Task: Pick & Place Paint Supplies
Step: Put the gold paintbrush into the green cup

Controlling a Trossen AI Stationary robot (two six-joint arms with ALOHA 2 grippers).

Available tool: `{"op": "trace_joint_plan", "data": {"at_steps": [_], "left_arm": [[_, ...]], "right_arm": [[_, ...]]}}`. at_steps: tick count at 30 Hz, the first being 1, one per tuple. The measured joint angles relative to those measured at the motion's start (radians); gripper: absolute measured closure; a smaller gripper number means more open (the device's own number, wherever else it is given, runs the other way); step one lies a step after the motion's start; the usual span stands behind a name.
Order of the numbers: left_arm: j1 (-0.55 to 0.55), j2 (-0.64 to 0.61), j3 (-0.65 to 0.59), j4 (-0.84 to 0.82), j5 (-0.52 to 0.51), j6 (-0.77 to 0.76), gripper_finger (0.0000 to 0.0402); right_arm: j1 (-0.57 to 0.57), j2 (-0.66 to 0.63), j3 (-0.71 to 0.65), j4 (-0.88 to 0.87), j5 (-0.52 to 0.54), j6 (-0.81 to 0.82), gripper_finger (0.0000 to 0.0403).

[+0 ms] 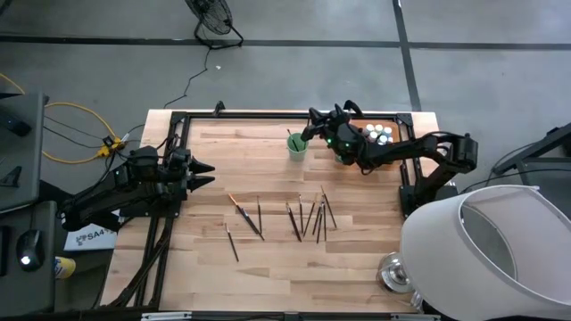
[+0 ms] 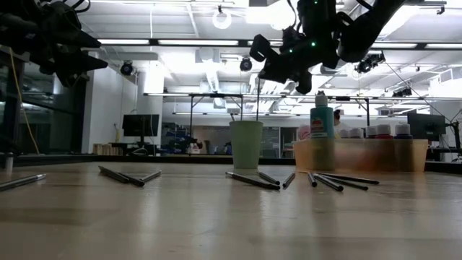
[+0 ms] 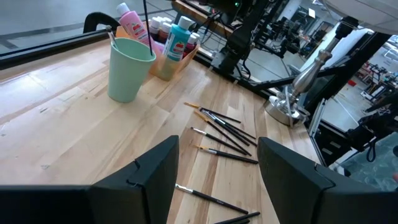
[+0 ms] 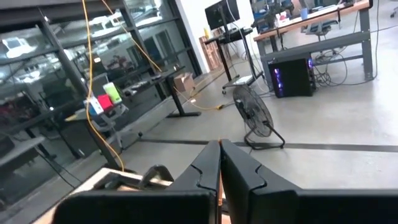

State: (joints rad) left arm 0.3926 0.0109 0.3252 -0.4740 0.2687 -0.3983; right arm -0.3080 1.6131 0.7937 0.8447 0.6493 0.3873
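Several thin dark brushes (image 1: 303, 218) lie flat on the wooden table, and one more (image 1: 290, 136) stands in the light green cup (image 1: 296, 147). The orange tray (image 1: 379, 134) at the far right holds small paint bottles, a teal bottle (image 3: 179, 40) and a pink bottle (image 3: 132, 22). My right gripper (image 1: 310, 125) hovers level above the cup, shut on a brush (image 2: 258, 97). My left gripper (image 1: 207, 175) waits open at the table's left side, above the wood, with nothing between its fingers. My right gripper pinches the brush's upper end (image 2: 258, 78) between its two shut fingers, which reach in level from the table's right. The brush hangs straight down below the fingers. Its lower end (image 3: 150, 41) sits in the mouth of the green cup.
A black frame (image 1: 268, 114) runs along the table's far edge and down its left side. A large white shade (image 1: 486, 259) and a metal stand (image 1: 393, 272) crowd the near right corner. Bare wood lies between the cup and the scattered brushes.
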Motion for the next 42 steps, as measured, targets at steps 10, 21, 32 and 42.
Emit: {"op": "trace_joint_plan", "data": {"at_steps": [10,21,32,42], "left_arm": [[0.000,0.000,0.000,0.000,0.000,0.000,0.0187],[0.000,0.000,0.001,0.000,0.000,0.000,0.0187],[0.000,0.000,0.001,0.000,0.000,0.000,0.0187],[0.000,0.000,0.001,0.000,0.000,0.000,0.0187]], "right_arm": [[-0.001,0.025,0.000,-0.020,-0.033,0.007,0.0399],[0.004,0.031,0.000,-0.032,-0.088,0.002,0.0342],[0.065,-0.058,0.000,-0.180,-0.184,0.141,0.0258],[0.080,-0.173,0.000,-0.579,-0.471,0.364,0.0277]]}}
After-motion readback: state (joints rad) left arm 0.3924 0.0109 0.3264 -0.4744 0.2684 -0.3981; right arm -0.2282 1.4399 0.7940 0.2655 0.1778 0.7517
